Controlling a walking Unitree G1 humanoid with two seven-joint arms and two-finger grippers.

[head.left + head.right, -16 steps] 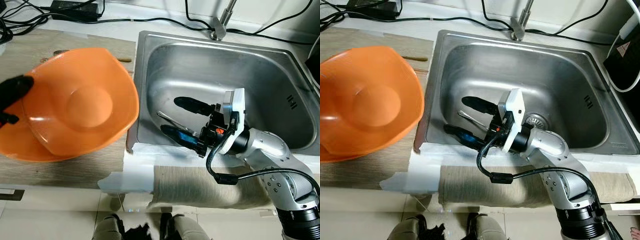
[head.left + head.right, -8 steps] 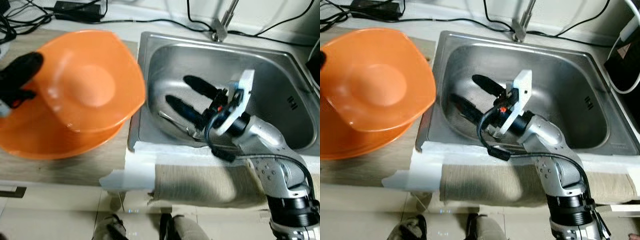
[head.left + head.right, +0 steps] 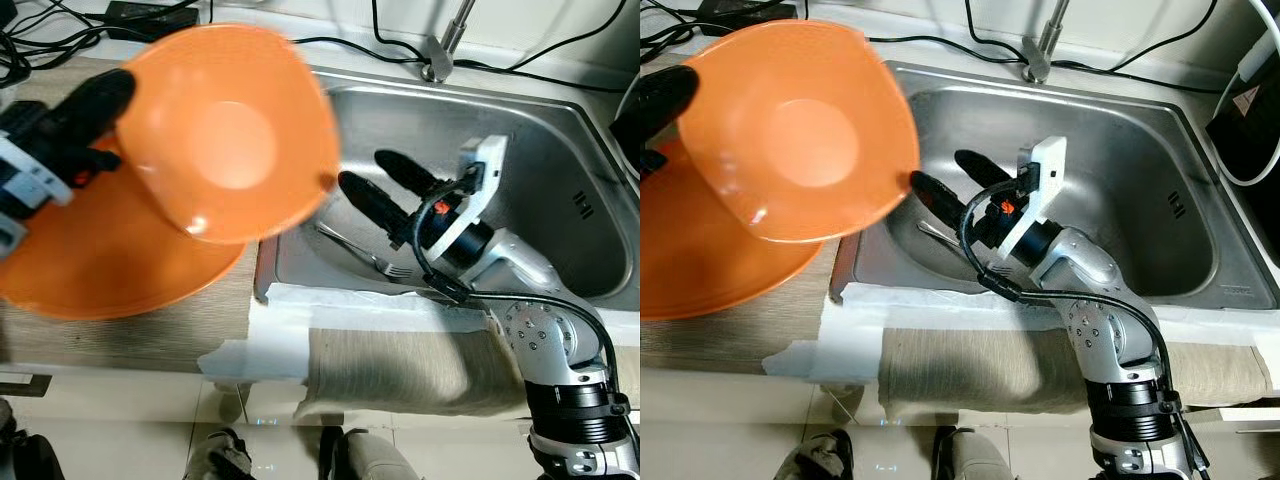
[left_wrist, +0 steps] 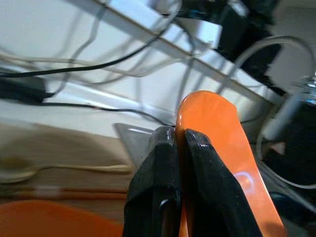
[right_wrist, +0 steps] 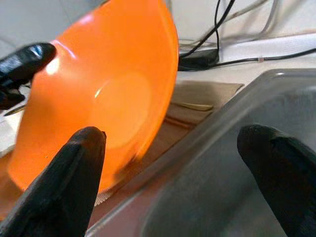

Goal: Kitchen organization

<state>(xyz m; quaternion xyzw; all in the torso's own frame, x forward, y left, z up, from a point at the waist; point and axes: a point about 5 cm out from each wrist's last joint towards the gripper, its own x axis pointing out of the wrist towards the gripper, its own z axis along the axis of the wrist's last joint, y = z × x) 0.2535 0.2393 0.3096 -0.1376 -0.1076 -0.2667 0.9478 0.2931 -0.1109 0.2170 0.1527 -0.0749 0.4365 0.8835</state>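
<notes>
My left gripper (image 3: pixel 118 92) is shut on the rim of an orange bowl (image 3: pixel 235 130), holding it tilted above the counter's edge by the sink (image 3: pixel 560 150). The left wrist view has both fingers (image 4: pixel 163 153) pinching the rim of the orange bowl (image 4: pixel 222 143). A larger orange dish (image 3: pixel 110 265) lies on the wooden counter beneath it. My right gripper (image 3: pixel 365 170) hovers open inside the sink, pointed at the bowl's near rim, with nothing between its fingers (image 5: pixel 64 187). A metal fork (image 3: pixel 365 255) lies on the sink floor below the right gripper.
The tap (image 3: pixel 442 55) stands behind the sink. Black cables and a power adapter (image 3: pixel 150 20) run along the back of the counter. White padding (image 3: pixel 290 320) covers the sink's front edge. A black device (image 3: pixel 1250 90) sits at the far right.
The left gripper has lifted the orange bowl off the larger dish and swung it right toward the sink, tilting it. The right gripper has risen from the fork toward the bowl.
</notes>
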